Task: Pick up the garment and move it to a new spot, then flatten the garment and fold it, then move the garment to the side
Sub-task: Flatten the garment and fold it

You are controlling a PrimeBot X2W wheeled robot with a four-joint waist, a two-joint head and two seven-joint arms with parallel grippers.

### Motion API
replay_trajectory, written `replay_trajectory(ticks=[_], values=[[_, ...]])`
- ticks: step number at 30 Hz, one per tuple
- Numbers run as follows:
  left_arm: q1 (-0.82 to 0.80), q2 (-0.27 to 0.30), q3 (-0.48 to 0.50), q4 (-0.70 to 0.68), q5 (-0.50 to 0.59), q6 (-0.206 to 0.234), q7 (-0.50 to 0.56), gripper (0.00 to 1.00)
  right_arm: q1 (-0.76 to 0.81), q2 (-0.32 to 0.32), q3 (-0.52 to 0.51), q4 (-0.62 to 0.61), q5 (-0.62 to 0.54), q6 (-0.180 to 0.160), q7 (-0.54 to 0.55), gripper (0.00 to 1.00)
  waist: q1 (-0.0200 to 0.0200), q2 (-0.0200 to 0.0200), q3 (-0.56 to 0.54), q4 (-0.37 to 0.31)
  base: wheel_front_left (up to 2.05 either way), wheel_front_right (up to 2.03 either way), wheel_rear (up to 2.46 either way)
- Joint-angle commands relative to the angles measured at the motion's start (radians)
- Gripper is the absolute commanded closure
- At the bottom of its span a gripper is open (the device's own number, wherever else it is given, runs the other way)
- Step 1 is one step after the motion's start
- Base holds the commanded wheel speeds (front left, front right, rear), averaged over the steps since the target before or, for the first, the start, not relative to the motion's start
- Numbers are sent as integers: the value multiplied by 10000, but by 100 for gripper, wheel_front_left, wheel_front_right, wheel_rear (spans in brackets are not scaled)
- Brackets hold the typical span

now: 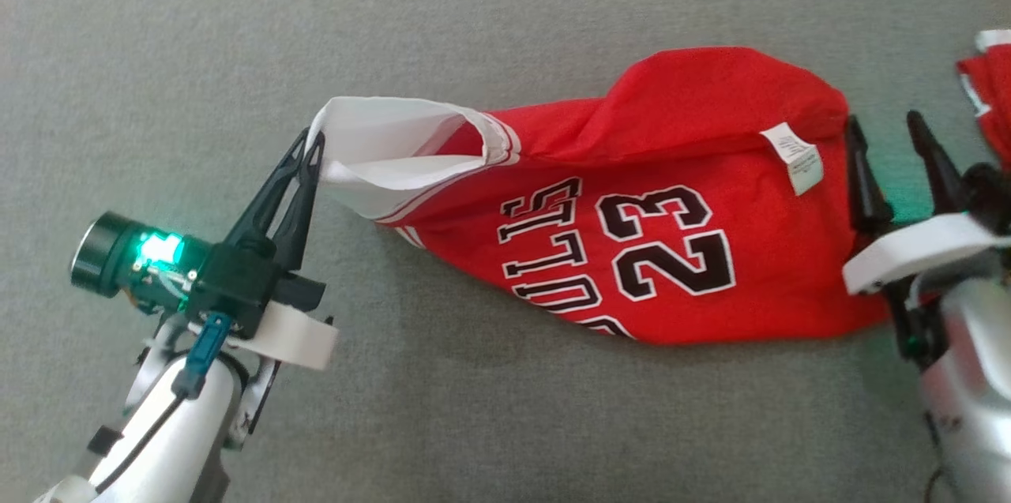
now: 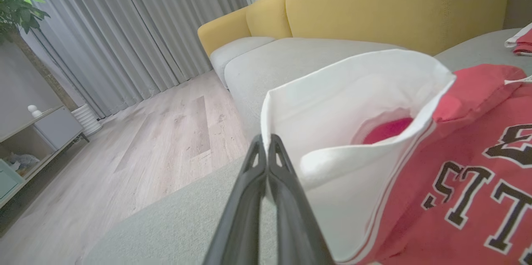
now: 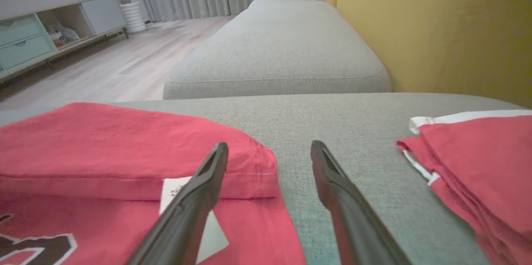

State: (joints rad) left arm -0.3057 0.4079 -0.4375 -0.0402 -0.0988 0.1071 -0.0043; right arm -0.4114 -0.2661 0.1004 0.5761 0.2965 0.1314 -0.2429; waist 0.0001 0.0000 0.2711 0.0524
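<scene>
Near the left edge of the sofa [image 1: 474, 13], left pincer [image 1: 312, 146] clamps the jersey [image 1: 671, 250]; right pincer [image 1: 888, 140] hangs open, flattening and folding pending.

The garment [image 1: 679, 234] lies on the cushion [image 1: 474, 13] between left claw [image 1: 313, 141] and right claw [image 1: 885, 122], another cloth [image 1: 989, 88] farther right

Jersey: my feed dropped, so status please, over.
Left hand shut on jersey, white sleeve. Right hand open, empty, at its far end. Jersey on sofa, edge folded over. Second red garment beside right hand.
</scene>
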Motion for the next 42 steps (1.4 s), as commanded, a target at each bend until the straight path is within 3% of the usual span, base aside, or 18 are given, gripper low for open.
replay_trajectory(ticks=[1, 10, 15, 17, 19, 22, 23, 24, 25, 31, 34, 42], values=[[-387, 340, 455, -404, -58, 103, 13, 100, -417, -539, 519, 128, 481, -7, 82, 0, -1, 0, 180, 168, 0, 0, 0], [-609, 360, 365, -290, -5, 126, -57, 100, -1250, -1573, 2723, 724, 3238, -7, 679, 0, -1, 0, 464, 313, 0, 0, 0], [-721, 332, 300, -211, 0, 118, -97, 100, -1469, -1964, 3430, 816, 4075, -7, 666, 2, -1, 0, 528, 377, 0, 0, 0], [-762, 314, 269, -165, -10, 115, -110, 100, -1549, -2099, 3746, 904, 4356, -7, 616, 25, -1, 0, 539, 406, 0, 0, 0], [-791, 299, 248, -107, -32, 113, -134, 100, -1618, -2196, 4037, 1011, 4604, -7, 566, 55, -1, 0, 536, 428, 0, 0, 0], [-824, 305, 242, -39, -65, 118, -162, 100, -1743, -2296, 4424, 1140, 4966, -7, 500, 67, -1, 0, 543, 446, 0, 0, 0], [-833, 314, 245, -22, -74, 122, -170, 100, -1792, -2321, 4541, 1182, 5081, -7, 482, 76, -1, 0, 545, 449, 0, 0, 0], [-842, 325, 248, -7, -82, 126, -175, 100, -1844, -2343, 4661, 1221, 5186, -7, 465, 94, -1, 0, 548, 451, 0, 0, 0], [-852, 332, 251, 5, -91, 132, -181, 100, -1892, -2368, 4804, 1234, 5287, -7, 453, 100, -1, 0, 550, 456, 0, 0, 0], [-962, 426, 291, 13, -100, 150, -349, 100, -2162, -2739, 5440, 998, 5699, -7, 45, 100, -1, 0, 395, 358, 0, 0, 0], [-1293, 586, 403, -153, -181, -11, -577, 100, -2415, -3237, 5436, 395, 5871, -7, -139, 100, -1, 0, 162, 131, 0, 0, 0], [-2585, 1027, 1088, -1116, -777, -554, -955, 100, -2843, -4409, 4181, -1793, 5542, -7, -185, 100, -1, 0, -284, -595, 0, 0, 0]])
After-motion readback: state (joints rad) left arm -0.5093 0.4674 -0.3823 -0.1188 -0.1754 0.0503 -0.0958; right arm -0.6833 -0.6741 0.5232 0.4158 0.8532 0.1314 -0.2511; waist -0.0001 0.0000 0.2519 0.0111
